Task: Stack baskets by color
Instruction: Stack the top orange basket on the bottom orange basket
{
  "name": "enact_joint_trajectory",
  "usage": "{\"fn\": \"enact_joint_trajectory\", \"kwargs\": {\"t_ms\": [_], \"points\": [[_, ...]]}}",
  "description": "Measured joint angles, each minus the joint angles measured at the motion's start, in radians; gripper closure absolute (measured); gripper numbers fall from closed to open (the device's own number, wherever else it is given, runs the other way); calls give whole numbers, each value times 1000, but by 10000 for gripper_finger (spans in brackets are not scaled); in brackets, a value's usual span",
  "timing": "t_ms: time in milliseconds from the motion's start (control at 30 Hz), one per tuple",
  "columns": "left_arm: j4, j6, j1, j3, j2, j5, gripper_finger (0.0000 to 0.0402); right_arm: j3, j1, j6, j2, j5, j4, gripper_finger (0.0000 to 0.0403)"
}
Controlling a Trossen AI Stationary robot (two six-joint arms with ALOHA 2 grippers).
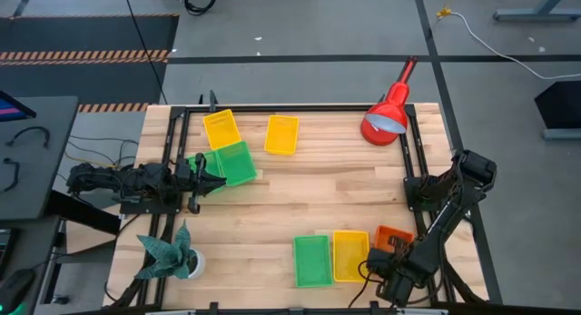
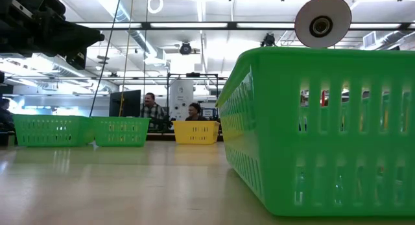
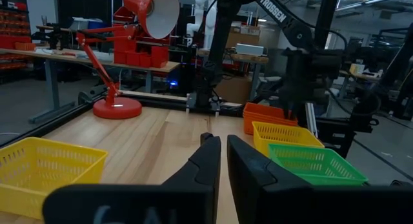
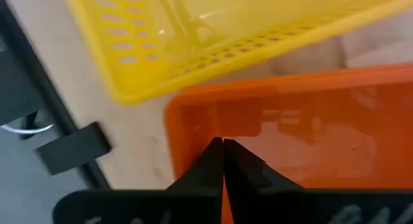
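Orange basket (image 4: 290, 127) fills the right wrist view, with the right fingers (image 4: 222, 150) pressed together at its rim; whether they pinch the wall or merely touch it I cannot tell. Inward, a yellow basket (image 1: 349, 255) lies just beside it and a green one (image 1: 311, 260) beyond, all three at the surface's (image 1: 300, 197) near right corner, long axes running from near edge to far edge. At the left edge, the left fingers (image 1: 216, 177) are clenched on nothing, tips just beside another green basket (image 1: 236, 162); two yellow baskets (image 1: 221, 130) (image 1: 281, 134) sit along the far edge, slightly skewed. Sorting seems barely begun, since nothing is nested. Next, each basket likely needs a rim grasp, then lifting squarely over its colour-mate.
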Motion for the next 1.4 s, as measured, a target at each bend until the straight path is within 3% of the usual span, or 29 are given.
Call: {"fn": "enact_joint_trajectory", "kwargs": {"t_ms": [267, 433, 633, 900, 1100, 1267, 1400], "points": [[0, 0, 0, 0, 0, 0, 373, 3, 21, -124, 0, -7, 75, 395], [0, 0, 0, 0, 0, 0, 370, 4, 21, -171, 0, 7, -35, 396], [0, 0, 0, 0, 0, 0, 365, -7, -24, -80, 0, 80, -260, 397], [0, 0, 0, 0, 0, 0, 373, -61, -97, -184, 0, 120, -167, 398], [0, 0, 0, 0, 0, 0, 365, -54, -110, -207, 0, 214, -143, 398], [0, 0, 0, 0, 0, 0, 368, -48, -112, -199, 0, 173, -148, 398], [0, 0, 0, 0, 0, 0, 373, 58, -113, -174, -2, 100, -358, 398]]}}
